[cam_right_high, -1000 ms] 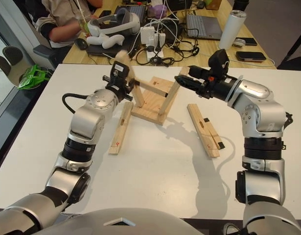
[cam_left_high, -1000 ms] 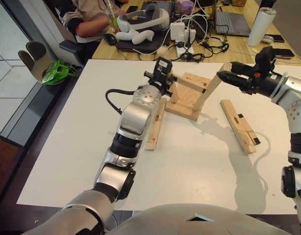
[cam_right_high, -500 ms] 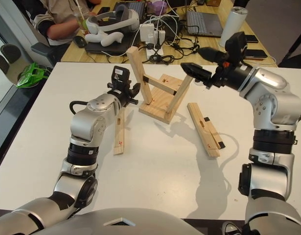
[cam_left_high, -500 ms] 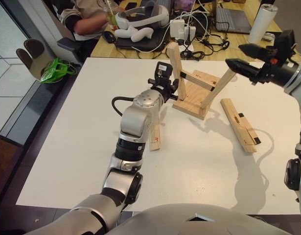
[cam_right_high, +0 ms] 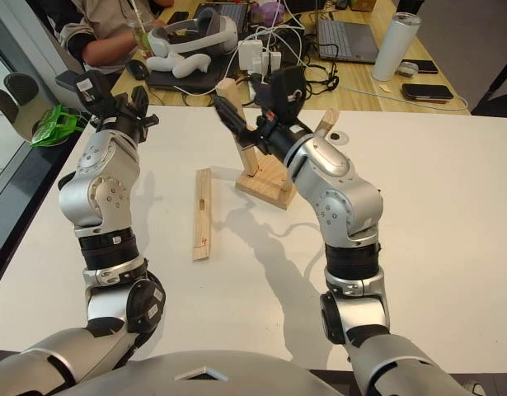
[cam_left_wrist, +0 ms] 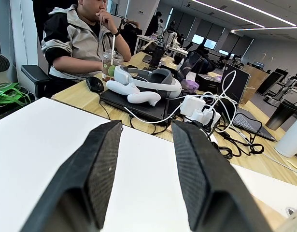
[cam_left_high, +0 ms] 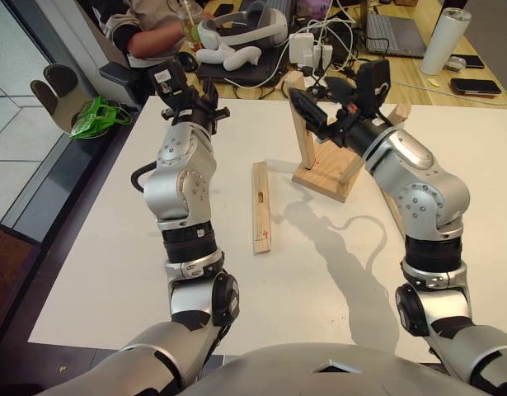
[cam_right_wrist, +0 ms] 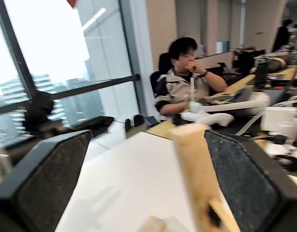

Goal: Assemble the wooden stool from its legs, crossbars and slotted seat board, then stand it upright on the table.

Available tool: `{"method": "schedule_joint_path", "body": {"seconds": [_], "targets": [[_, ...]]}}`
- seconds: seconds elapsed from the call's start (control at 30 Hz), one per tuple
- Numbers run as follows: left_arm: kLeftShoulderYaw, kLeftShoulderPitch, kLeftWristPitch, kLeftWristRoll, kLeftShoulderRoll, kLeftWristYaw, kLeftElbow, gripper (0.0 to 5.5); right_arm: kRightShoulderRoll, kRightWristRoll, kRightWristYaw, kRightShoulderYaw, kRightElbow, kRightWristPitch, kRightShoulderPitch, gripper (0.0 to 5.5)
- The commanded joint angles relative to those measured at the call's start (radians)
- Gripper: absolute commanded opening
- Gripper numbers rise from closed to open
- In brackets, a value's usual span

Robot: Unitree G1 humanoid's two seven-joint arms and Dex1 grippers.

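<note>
Well, my right gripper (cam_right_wrist: 147, 145) stood wide open, and the top of one upright stool leg (cam_right_wrist: 194, 159) rose between its pads (cam_right_wrist: 245, 188). The leg was much nearer one pad than the other, and I could not tell whether it touched. That leg belonged to the part-built stool (cam_left_high: 323, 180), which sat toward the far middle of the white table (cam_left_high: 105, 247) with its board down and its legs pointing up. A second leg (cam_right_high: 326, 121) slanted up behind my right forearm. My left gripper (cam_left_wrist: 147, 126) was only partly open and held nothing. It hung raised near the table's far left edge, well apart from the stool. Between the two arms a loose slotted wooden bar (cam_left_high: 260, 206) lay flat on the table, near the stool's left side. Beyond the far edge stood a wooden desk (cam_right_high: 360, 87) carrying a white headset (cam_right_high: 191, 37), cables and a laptop (cam_right_high: 348, 41).
</note>
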Motion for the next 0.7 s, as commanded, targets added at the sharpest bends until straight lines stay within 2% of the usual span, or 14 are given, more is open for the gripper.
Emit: {"method": "schedule_joint_path", "body": {"seconds": [0.03, 0.3, 0.57, 0.7], "targets": [[-0.018, 0.005, -0.008, -0.007, -0.011, 0.015, 0.001, 1.9, -0.042, -0.144, -0.075, -0.005, 0.024, -0.075, 0.036, 4.3], [-0.026, 0.009, -0.012, -0.012, -0.02, 0.028, 0.007, 1.9, -0.21, -0.328, -0.083, -0.078, 0.161, -0.141, 0.065, 4.3], [-0.036, 0.003, -0.017, -0.012, -0.021, 0.035, 0.018, 1.9, -0.166, -0.31, -0.011, -0.049, 0.174, -0.132, 0.072, 4.3], [-0.036, 0.004, -0.015, -0.013, -0.015, 0.038, 0.014, 1.9, -0.189, -0.334, 0.008, -0.049, 0.17, -0.127, 0.097, 4.3]]}}
